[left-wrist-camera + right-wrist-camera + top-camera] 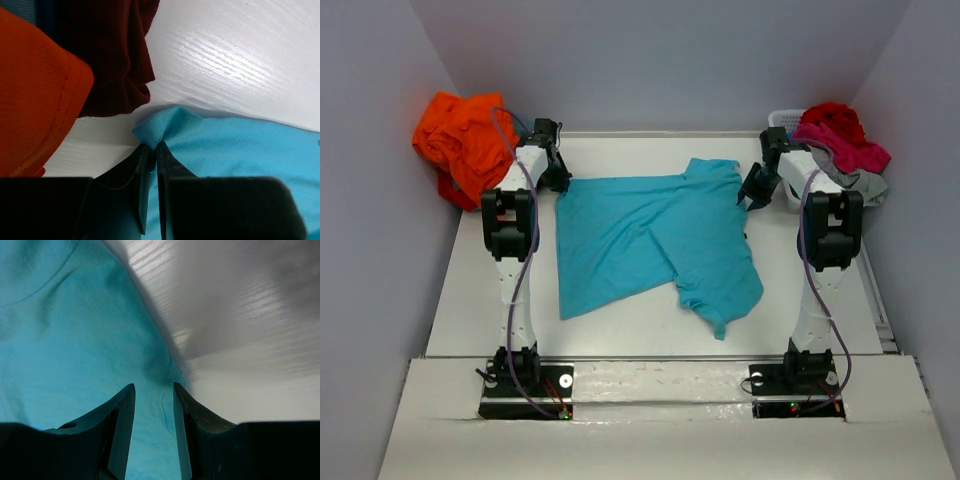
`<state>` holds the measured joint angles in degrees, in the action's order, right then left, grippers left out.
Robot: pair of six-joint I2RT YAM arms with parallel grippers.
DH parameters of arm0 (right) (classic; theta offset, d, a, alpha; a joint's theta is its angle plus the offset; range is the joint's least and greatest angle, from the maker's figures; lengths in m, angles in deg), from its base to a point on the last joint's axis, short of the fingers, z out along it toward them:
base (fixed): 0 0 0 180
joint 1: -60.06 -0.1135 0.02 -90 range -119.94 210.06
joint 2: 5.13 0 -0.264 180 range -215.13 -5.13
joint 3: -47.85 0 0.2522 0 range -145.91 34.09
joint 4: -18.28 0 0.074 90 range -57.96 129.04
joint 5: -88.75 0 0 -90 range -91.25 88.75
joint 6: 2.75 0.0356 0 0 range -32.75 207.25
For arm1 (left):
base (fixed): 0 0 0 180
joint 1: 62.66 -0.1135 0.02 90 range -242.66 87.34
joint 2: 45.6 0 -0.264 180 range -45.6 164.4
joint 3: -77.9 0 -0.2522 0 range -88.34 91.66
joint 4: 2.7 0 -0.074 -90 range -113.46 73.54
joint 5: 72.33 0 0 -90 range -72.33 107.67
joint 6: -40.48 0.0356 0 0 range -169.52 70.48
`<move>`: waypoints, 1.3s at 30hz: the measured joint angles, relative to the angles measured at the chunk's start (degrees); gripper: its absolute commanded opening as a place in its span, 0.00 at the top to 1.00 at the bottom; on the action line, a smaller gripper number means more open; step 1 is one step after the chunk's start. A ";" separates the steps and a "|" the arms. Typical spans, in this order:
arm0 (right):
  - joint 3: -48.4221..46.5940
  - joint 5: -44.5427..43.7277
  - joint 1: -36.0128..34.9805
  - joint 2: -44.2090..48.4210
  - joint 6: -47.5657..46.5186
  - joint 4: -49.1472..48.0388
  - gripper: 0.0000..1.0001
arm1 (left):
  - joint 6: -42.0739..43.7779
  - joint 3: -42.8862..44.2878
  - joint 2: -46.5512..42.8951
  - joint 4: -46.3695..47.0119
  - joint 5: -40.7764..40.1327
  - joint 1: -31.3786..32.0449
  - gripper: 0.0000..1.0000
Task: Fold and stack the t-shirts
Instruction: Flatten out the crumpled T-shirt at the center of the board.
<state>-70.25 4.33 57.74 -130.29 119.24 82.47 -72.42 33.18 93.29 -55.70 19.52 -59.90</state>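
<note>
Turquoise short-sleeved cloth t-shirt (650, 240) lies spread and rumpled mid-frame on white wood-grain table (620, 330), pale grey walls (660, 60) around. Heap of orange cloth shirts (465, 145) upper left, maroon cloth shirt (110, 50) beside it. White slatted plastic basket (782, 118) upper right, red, pink and grey shirts (840, 145) piled in. Left gripper (151, 146) pinches the turquoise shirt's corner; right gripper (154, 392) jaws parted over its right edge.
</note>
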 measured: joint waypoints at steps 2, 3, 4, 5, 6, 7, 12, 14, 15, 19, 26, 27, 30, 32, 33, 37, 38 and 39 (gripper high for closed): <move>-1.09 -0.35 0.00 -0.72 0.20 0.15 0.57 | 0.04 0.00 0.00 0.00 0.04 -0.07 0.79; -1.31 -0.57 0.00 -0.92 0.22 0.15 0.57 | 0.09 0.00 0.00 0.00 0.07 -0.15 0.79; -1.38 -0.83 0.00 -0.98 0.26 0.15 0.57 | 0.11 0.00 0.00 0.00 0.11 -0.22 0.79; -1.38 -1.14 -0.02 -0.98 0.39 0.20 0.57 | 0.11 0.00 0.00 0.00 0.17 -0.28 0.79; -1.38 -1.51 -0.02 -0.98 0.48 0.39 0.57 | 0.13 0.00 0.00 0.00 0.24 -0.37 0.79; -1.38 -1.81 -0.02 -0.98 0.63 0.55 0.57 | 0.13 0.00 0.00 0.00 0.24 -0.42 0.79; -0.44 -3.48 -0.02 -0.92 0.83 0.24 0.57 | 0.15 0.00 0.00 -0.02 0.33 -0.92 0.79; 0.24 -4.17 -0.02 -0.74 0.79 -0.17 0.57 | 0.17 0.00 0.00 -0.02 0.35 -1.03 0.79; 0.74 -4.59 -0.02 -0.55 0.79 -0.50 0.57 | 0.20 0.00 0.00 -0.02 0.37 -1.03 0.79; 2.25 -5.07 -0.02 0.00 0.66 -2.03 0.57 | 0.33 0.00 0.00 -0.02 0.68 -1.36 0.79; 3.08 -4.85 -0.02 0.24 0.68 -3.19 0.58 | 0.33 0.00 0.00 -0.02 0.90 -1.53 0.79; 3.08 -4.68 -0.02 0.24 0.66 -3.19 0.58 | 0.35 0.00 0.00 -0.02 0.90 -1.53 0.79; 3.08 -4.09 -0.02 0.22 0.61 -3.17 0.58 | 0.33 0.00 0.00 -0.02 0.90 -1.53 0.79; 2.84 -3.56 -0.02 0.07 0.55 -3.15 0.58 | 0.33 0.00 0.00 -0.02 0.90 -1.53 0.79; 2.80 -3.48 -0.02 0.00 0.55 -3.15 0.59 | 0.33 0.00 0.00 -0.02 0.90 -1.53 0.79; 1.84 -2.62 -0.15 -0.70 0.24 -3.17 0.60 | 0.35 0.00 0.00 -0.02 0.94 -1.75 0.79; 1.49 -2.45 -0.20 -0.94 0.15 -3.17 0.61 | 0.35 0.00 0.00 -0.04 0.94 -1.79 0.80; 1.09 -2.27 -0.26 -1.22 -0.07 -3.10 0.61 | 0.35 0.00 0.00 -0.04 0.96 -1.88 0.79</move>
<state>-69.15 2.06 57.47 -131.51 119.17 79.37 -72.07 33.18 93.29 -55.74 20.48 -61.78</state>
